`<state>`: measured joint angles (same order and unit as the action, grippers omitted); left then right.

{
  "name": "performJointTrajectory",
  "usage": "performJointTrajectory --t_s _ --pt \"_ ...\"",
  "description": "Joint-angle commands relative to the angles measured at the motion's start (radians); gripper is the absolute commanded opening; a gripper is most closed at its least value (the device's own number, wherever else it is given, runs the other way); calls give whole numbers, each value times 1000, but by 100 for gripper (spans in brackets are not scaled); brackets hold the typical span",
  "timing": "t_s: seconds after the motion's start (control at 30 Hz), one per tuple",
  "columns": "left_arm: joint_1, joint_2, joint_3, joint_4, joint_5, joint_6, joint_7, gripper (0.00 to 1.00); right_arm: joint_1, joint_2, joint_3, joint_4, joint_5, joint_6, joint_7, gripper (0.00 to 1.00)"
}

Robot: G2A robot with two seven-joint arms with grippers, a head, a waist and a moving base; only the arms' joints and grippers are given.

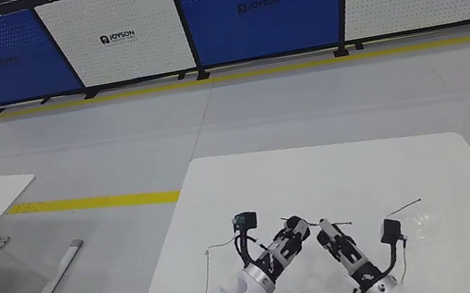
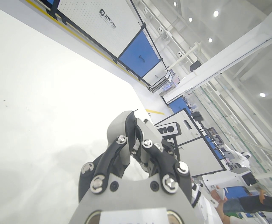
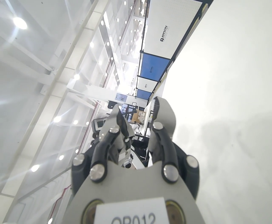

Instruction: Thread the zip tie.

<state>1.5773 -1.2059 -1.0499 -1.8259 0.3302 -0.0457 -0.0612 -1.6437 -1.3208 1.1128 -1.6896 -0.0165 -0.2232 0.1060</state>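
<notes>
The left gripper (image 2: 134,114) is clamping the zip tie (image 2: 135,129), tip poking out; the right gripper (image 3: 137,104) is gaping, holding nothing. The 2 are hovering by the near edge of the table (image 1: 334,177).

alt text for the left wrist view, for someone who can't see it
The left gripper, seen from its own wrist, is shut on a thin black zip tie whose tip pokes out past the fingertips, with a white table behind it. Blue and white partition panels stand beyond the table.
</notes>
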Motion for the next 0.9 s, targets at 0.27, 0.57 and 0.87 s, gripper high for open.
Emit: performJointTrajectory --t_s 0.27,0.57,0.87 --pt "7 -6 -41 -36 -175 40 20 0 -63 12 54 -31 4 -46 -1 100" --pt "-1 -8 -34 -34 -165 53 29 0 -63 12 54 -31 4 -46 -1 100" --pt "-1 -19 -65 -70 -431 136 7 0 -60 18 52 -53 -280 26 -79 100"
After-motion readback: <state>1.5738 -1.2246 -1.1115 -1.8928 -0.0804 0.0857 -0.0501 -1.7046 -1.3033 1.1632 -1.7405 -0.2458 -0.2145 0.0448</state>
